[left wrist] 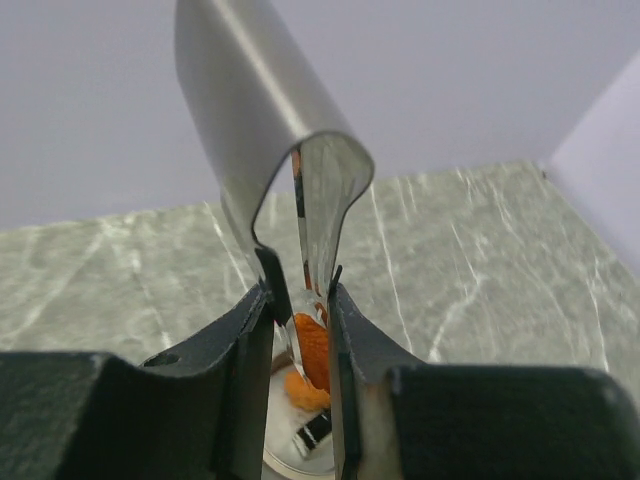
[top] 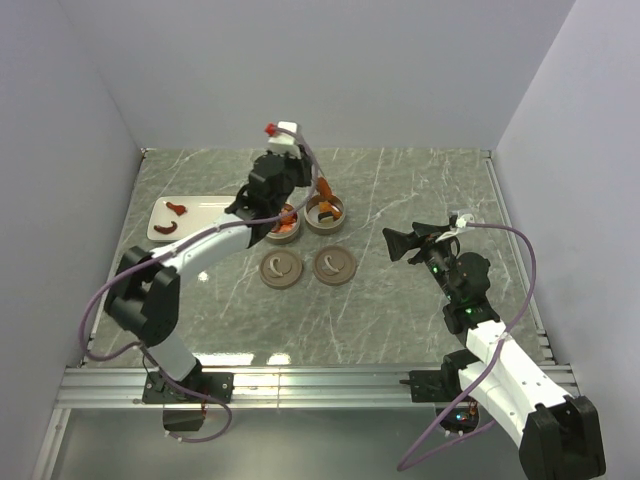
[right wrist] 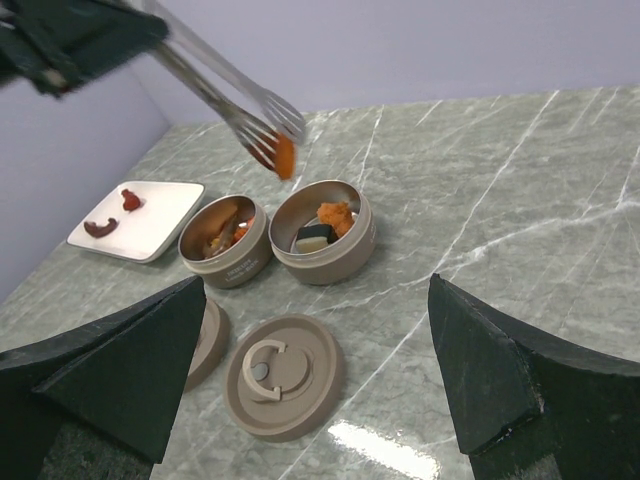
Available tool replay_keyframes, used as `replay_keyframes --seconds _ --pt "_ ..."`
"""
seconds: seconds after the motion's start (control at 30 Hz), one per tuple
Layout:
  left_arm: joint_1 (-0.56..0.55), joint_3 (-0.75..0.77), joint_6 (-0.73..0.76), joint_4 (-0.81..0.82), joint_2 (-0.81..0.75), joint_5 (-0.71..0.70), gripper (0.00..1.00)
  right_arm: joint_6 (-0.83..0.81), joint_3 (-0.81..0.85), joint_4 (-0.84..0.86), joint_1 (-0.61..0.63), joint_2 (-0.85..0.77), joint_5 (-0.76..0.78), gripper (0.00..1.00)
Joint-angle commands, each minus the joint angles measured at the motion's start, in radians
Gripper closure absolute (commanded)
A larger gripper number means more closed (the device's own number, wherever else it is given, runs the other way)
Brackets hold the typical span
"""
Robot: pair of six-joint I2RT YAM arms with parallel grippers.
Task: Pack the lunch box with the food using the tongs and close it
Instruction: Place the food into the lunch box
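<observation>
While left hand (left wrist: 300, 310), outstretched, clamps tongs (right wrist: 215, 85) over tin (right wrist: 345, 250), right hand (top: 400, 241) splayed.

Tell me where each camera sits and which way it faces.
Top external: above and behind the bases, looking down at the table; left arm and right arm both show.
Left wrist: on the left claw, looking along the tongs to an orange piece; both fingers show.
Right wrist: low over the table, facing left toward two tins, lids and plate; the open right claw frames the bottom corners.
Shared: all three show the tongs pinching the orange piece.
</observation>
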Motion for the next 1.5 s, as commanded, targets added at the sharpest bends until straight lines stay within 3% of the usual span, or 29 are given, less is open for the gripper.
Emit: replay_keyframes --seconds 0.0,0.77,0.87,1.1,1.47 --pt "-0.042 0.091 0.025 -0.025 0.070 0.036 0.79 0.005 -0.012 0.031 -0.005 -0.023 0.004 0.01" --pt "-0.067 0.135 0.030 -0.011 0.184 0.040 0.78 0.005 -0.013 0.034 -0.005 -0.020 -0.001 0.01" --pt "-0.067 0.142 0.024 -0.020 0.187 0.046 0.74 0.006 -0.010 0.034 -0.006 -0.019 -0.002 0.01" --pt "-0.068 0.128 0.013 -0.017 0.176 0.040 0.52 0.003 -0.010 0.034 -0.005 -0.016 -0.002 0.01" --pt "-0.068 0.082 0.030 0.001 0.113 -0.027 0.51 0.003 -0.010 0.037 -0.005 -0.013 -0.001 0.01"
